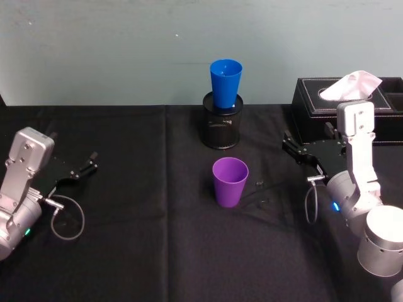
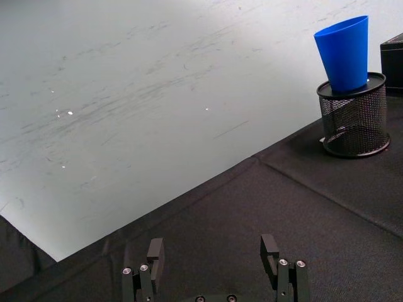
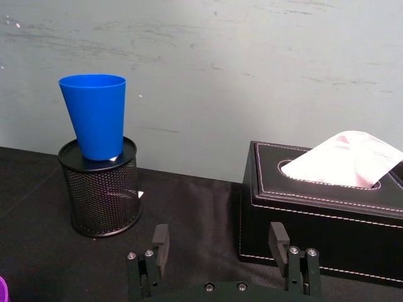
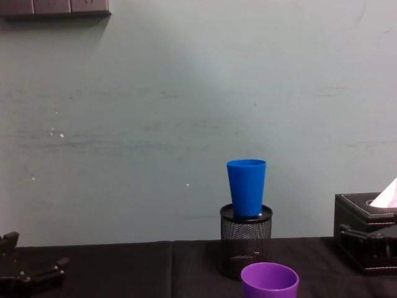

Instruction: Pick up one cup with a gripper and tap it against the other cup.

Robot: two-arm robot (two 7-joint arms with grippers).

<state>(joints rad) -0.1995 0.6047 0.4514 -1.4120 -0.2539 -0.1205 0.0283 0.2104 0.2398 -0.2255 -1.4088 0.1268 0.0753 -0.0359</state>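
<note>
Both grippers idle with fingers apart; no cup held yet.

Purple cup (image 1: 230, 182) upright at frame centre; blue cup (image 1: 225, 83) perched on mesh pen holder (image 1: 223, 121) above it. Right gripper (image 1: 301, 153), left gripper (image 1: 79, 169) flank. Risk: a hard tap likely topples the perched blue cup.

You have the tapered purple plastic tumbler (image 1: 230, 181) upright on the cloth; the matching bright blue tumbler (image 1: 225, 83) stands upright beyond it, raised.
</note>
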